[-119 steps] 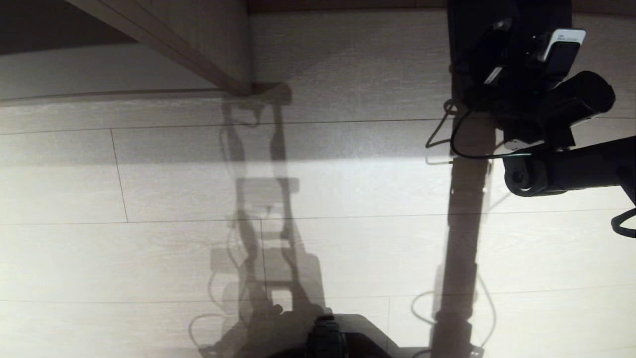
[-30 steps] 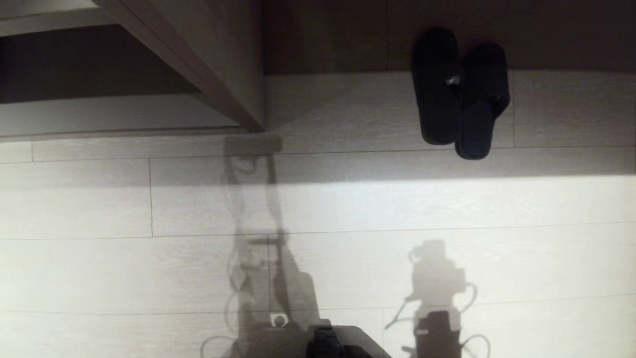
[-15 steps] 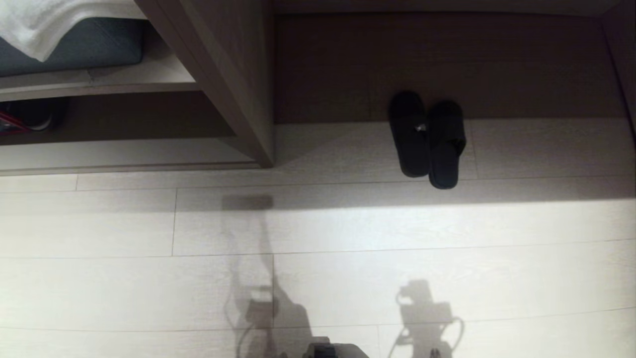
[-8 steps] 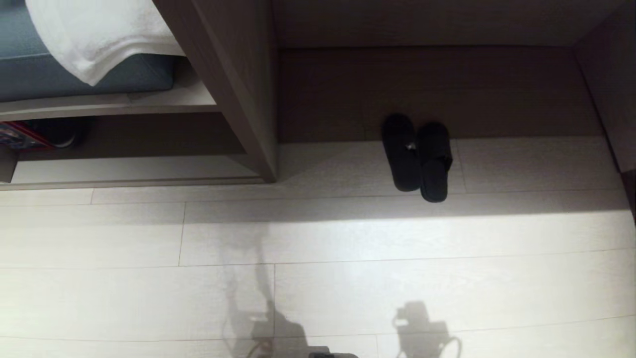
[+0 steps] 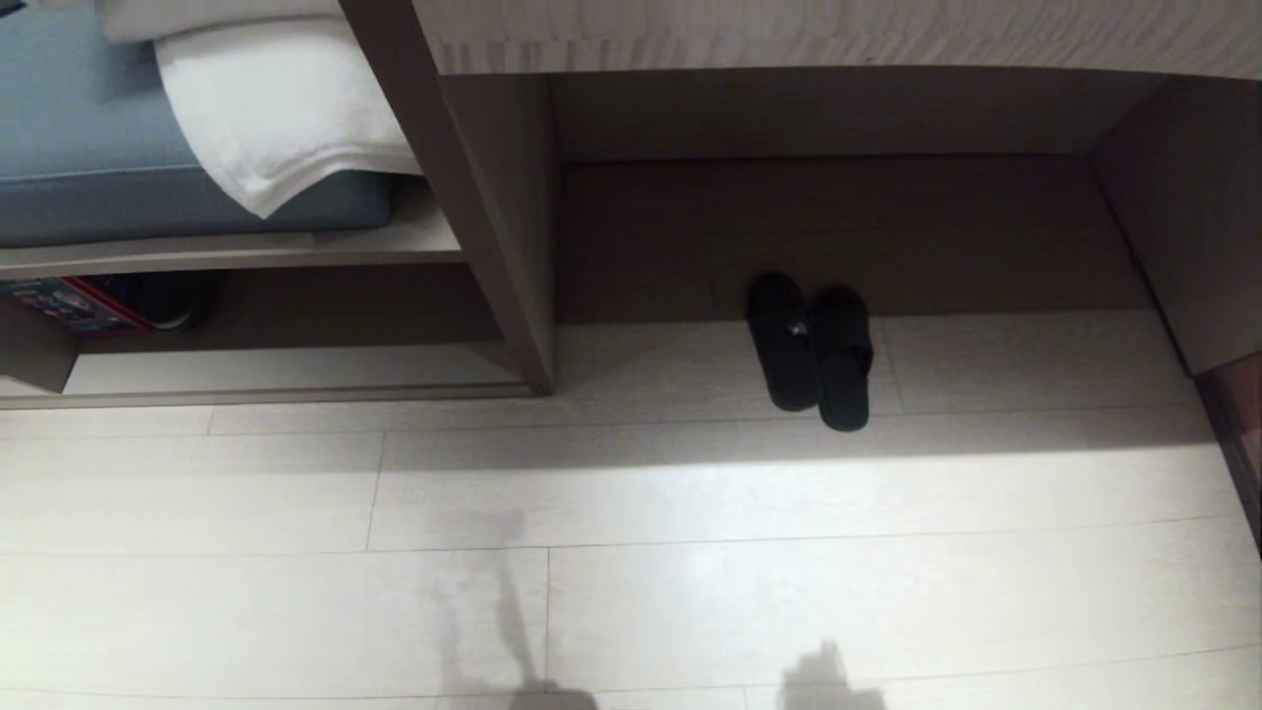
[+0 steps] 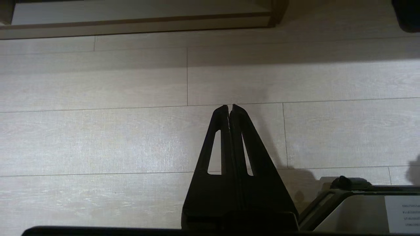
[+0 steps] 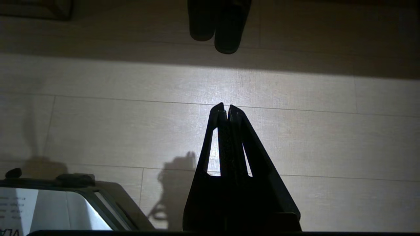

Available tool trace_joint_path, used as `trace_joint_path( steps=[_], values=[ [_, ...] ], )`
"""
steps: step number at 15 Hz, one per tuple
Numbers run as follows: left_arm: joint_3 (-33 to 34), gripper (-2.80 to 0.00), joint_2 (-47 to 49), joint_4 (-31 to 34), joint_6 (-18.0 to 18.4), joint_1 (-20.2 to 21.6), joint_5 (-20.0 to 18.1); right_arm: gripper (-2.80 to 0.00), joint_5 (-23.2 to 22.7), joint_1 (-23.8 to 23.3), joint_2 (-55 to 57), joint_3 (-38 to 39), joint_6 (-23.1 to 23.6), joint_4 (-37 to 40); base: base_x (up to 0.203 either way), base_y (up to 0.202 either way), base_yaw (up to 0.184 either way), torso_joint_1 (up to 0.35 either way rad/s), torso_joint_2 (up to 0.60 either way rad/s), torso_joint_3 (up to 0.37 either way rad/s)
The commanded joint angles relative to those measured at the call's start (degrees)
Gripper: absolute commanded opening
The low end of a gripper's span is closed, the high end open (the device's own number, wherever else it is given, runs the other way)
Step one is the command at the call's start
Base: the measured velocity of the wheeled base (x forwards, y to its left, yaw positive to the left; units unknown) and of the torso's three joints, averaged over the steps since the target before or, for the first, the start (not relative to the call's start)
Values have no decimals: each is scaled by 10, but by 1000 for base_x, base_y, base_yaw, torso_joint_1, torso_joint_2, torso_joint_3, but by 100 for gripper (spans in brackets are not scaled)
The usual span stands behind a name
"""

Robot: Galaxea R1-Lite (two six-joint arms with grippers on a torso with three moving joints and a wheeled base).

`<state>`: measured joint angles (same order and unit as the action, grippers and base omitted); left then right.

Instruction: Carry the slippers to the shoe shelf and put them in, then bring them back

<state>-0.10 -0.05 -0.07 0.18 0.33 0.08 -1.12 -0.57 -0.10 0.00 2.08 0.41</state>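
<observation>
The slippers (image 5: pixel 810 350) are a dark pair lying side by side on the pale floor, at the mouth of the desk recess, toes toward its back. In the right wrist view the slippers (image 7: pixel 218 23) lie well ahead of my right gripper (image 7: pixel 224 106), which hangs shut and empty over bare floor. My left gripper (image 6: pixel 230 106) is also shut and empty, above the floor boards. The shoe shelf (image 5: pixel 276 370) is the low cubby at the left, and its pale base board (image 6: pixel 131 16) lies ahead of the left gripper. Neither arm appears in the head view.
Above the shelf sits a bench with a blue cushion (image 5: pixel 89 187) and a white towel (image 5: pixel 276 108). A dark shoe (image 5: pixel 163 296) and a colourful box (image 5: pixel 69 306) lie inside the shelf. An upright panel (image 5: pixel 493 247) separates shelf and recess. The desk top (image 5: pixel 838 35) overhangs.
The head view has swung upward: the whole scene slid down the picture, revealing the bench, towel and desk top. The slippers stay put on the floor. Earlier the right arm was over them.
</observation>
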Motion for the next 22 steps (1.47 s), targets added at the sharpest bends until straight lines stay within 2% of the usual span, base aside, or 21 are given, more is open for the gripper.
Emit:
trace_joint_path(
  steps=[1, 22],
  values=[
    [0, -280, 0, 0, 0, 0, 0, -280, 0, 0, 0, 0, 0, 0, 0, 0, 0, 2, -6, 198],
    [0, -280, 0, -1, 0, 0, 0, -280, 0, 0, 0, 0, 0, -1, 0, 0, 0, 2, 1, 203]
  ],
)
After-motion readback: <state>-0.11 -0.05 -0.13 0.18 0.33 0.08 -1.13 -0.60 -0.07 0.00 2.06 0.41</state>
